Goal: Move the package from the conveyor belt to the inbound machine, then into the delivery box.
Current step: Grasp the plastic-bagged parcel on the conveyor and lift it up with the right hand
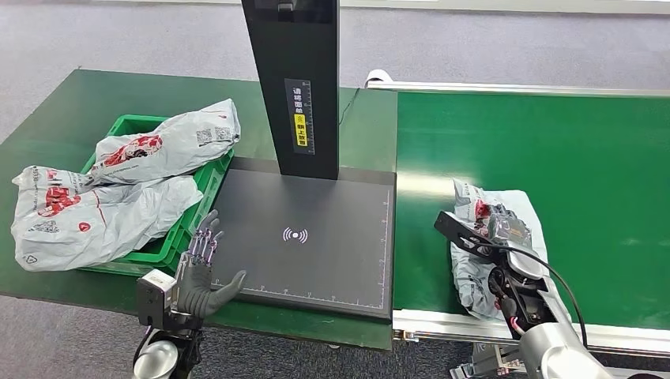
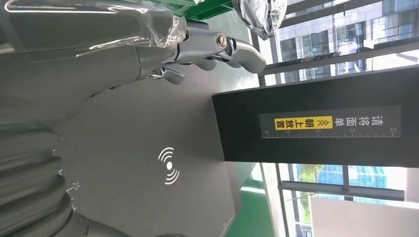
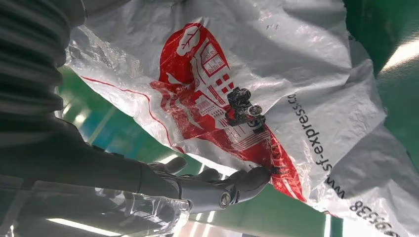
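A grey plastic package with a red print [image 1: 472, 272] [image 3: 306, 59] lies on the green conveyor belt [image 1: 569, 158] near its front edge. My right hand [image 1: 506, 237] [image 3: 197, 190] is on top of it. The right wrist view has my open hand's fingers against the bag's edge. My left hand [image 1: 201, 272] [image 2: 197, 49] hovers with fingers spread at the front left corner of the inbound machine's black platform [image 1: 316, 237] [image 2: 148, 148], holding nothing.
The machine's black column [image 1: 292, 79] [image 2: 321, 123] rises from the back of the platform. A green crate [image 1: 138, 125] left of the platform holds two grey packages [image 1: 166, 146] [image 1: 87, 221] that spill over its sides. The table's front edge runs just nearer to me than my left hand.
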Controlling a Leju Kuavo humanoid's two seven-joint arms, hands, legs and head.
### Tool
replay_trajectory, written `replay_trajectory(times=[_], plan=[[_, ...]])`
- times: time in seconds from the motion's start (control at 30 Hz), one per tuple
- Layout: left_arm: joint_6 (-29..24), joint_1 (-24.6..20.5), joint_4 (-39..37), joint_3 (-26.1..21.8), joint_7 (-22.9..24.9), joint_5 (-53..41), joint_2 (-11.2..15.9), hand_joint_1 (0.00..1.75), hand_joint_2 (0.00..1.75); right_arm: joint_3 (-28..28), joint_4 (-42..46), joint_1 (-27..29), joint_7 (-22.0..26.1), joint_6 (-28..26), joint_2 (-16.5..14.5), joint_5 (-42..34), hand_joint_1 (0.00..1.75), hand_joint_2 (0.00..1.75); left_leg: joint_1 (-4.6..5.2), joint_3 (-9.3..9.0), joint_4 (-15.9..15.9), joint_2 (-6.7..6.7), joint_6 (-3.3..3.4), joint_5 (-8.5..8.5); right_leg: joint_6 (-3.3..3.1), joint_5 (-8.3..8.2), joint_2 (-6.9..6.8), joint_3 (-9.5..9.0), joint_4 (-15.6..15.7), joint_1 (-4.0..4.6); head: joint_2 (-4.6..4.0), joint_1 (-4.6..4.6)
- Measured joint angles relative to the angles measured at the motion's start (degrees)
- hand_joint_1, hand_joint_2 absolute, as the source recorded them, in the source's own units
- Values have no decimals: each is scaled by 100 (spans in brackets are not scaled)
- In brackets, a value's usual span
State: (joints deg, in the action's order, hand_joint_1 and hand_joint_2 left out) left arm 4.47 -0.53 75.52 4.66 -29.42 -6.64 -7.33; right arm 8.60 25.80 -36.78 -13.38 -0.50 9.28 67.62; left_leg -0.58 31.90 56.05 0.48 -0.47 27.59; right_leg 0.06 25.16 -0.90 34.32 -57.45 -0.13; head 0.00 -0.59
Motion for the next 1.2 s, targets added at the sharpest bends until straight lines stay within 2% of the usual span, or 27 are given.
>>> replay_trajectory(times=[0.4, 0.6, 0.7, 0.83, 1.2], plan=[[-1, 2, -2, 0, 0, -2, -5, 0, 175, 36, -100, -28, -20, -1, 1, 9, 0, 175, 0, 0, 0, 0, 0, 0, 0, 0, 0, 0, 0, 0, 0, 0], [-5, 48, 0, -2, 39, -79, -34, 0, 175, 44, -108, -29, -505, -25, 8, 275, 0, 175, 0, -1, 0, -3, 0, 0, 0, 0, -2, 0, 0, 0, 0, 1], [-3, 56, 0, -2, 51, -104, -50, 0, 175, 35, -108, -28, -555, -2, 19, 385, 0, 175, 0, -1, 1, -2, 0, 0, 0, 0, -2, 0, 0, 0, 0, 1], [5, 40, -6, -3, 77, -143, -67, 0, 175, -8, -108, -28, -477, 214, 8, 500, 175, 175, 0, -2, 0, -3, 0, 0, 0, 0, -2, -1, 0, 0, 0, 0], [66, -88, -287, 33, 140, -498, -20, 0, 175, -55, -82, 41, 94, 555, -100, 469, 175, 175, 0, -9, 0, 2, 0, 0, 0, 0, 0, -4, 0, 0, 0, 1]])
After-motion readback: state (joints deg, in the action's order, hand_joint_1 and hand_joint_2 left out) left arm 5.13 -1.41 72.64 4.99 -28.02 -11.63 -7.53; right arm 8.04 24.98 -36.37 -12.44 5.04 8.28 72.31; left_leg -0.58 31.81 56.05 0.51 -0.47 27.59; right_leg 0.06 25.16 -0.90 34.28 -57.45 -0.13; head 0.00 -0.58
